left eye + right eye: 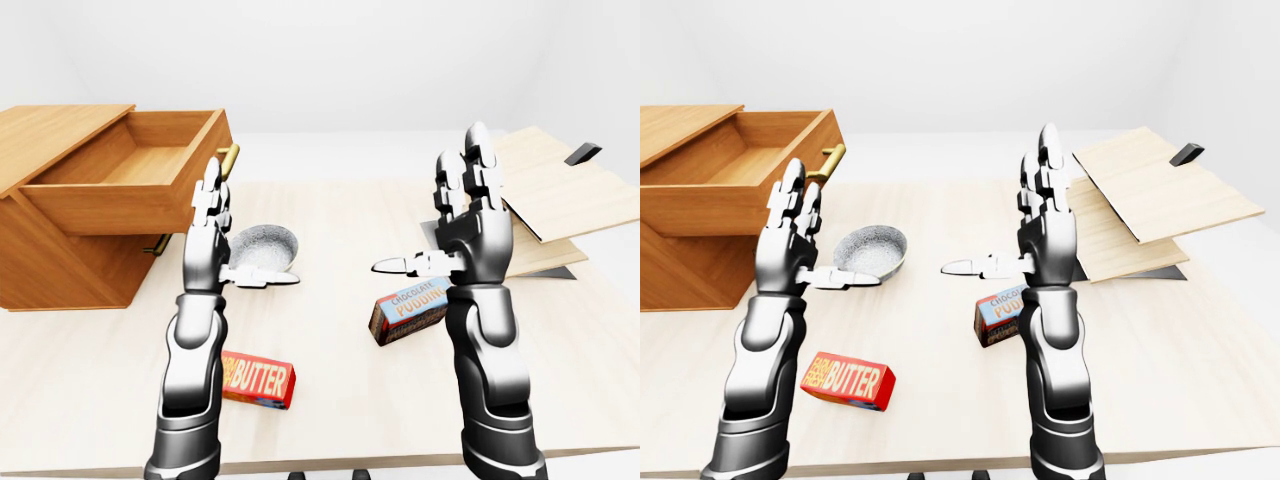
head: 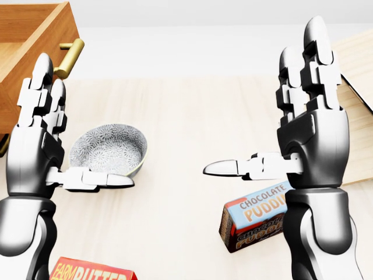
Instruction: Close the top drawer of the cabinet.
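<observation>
The wooden cabinet stands at the left of the left-eye view. Its top drawer is pulled out, showing a bare inside, and a brass handle sticks out of its front. My left hand is held upright and open just right of the drawer front and below the handle, touching nothing. The thumb points right over a patterned bowl. My right hand is also open and upright, far right of the drawer, with its thumb pointing left.
A red butter box lies on the table by my left forearm. A chocolate pudding box lies under my right hand. Stacked wooden boards fill the right of the table.
</observation>
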Tool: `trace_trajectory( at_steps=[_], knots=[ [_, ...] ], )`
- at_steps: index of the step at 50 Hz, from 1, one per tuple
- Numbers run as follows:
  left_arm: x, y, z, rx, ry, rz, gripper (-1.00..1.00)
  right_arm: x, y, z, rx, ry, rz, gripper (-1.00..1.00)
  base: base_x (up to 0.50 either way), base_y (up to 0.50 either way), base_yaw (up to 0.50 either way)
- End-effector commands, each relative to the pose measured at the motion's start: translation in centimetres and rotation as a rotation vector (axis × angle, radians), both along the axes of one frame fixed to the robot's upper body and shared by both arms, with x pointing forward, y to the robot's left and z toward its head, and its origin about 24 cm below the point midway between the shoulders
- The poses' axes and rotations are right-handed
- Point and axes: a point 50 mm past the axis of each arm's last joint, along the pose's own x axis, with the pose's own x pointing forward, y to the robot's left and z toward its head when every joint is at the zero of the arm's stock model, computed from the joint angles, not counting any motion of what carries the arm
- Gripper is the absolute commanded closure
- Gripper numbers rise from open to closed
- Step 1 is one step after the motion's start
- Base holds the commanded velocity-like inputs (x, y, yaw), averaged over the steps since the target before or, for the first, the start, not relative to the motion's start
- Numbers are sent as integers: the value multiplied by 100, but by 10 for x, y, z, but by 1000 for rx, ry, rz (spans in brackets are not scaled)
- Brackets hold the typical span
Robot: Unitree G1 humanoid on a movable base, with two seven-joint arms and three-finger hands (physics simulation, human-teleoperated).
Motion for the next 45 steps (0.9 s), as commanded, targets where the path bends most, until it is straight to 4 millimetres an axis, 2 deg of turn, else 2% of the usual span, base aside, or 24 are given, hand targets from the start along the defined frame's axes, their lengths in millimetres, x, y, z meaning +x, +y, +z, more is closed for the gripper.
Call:
trace_trajectory(
  at_steps=[1, 8, 24, 45],
  knots=[
    [-3, 17, -17, 60, 67, 104, -100, -1, 1, 0, 0, 0, 1, -100, 0, 0, 0],
    [1, 31, -27, 121, 113, 214, -100, 0, 2, -1, -1, 2, 0, -100, 0, 0, 0],
    [16, 58, -35, 252, 162, 409, -100, 3, 1, -3, 1, 16, 1, -100, 0, 0, 0],
    [17, 91, -32, 280, 173, 548, -100, 1, 2, -8, -6, 34, 8, -100, 0, 0, 0]
  ],
)
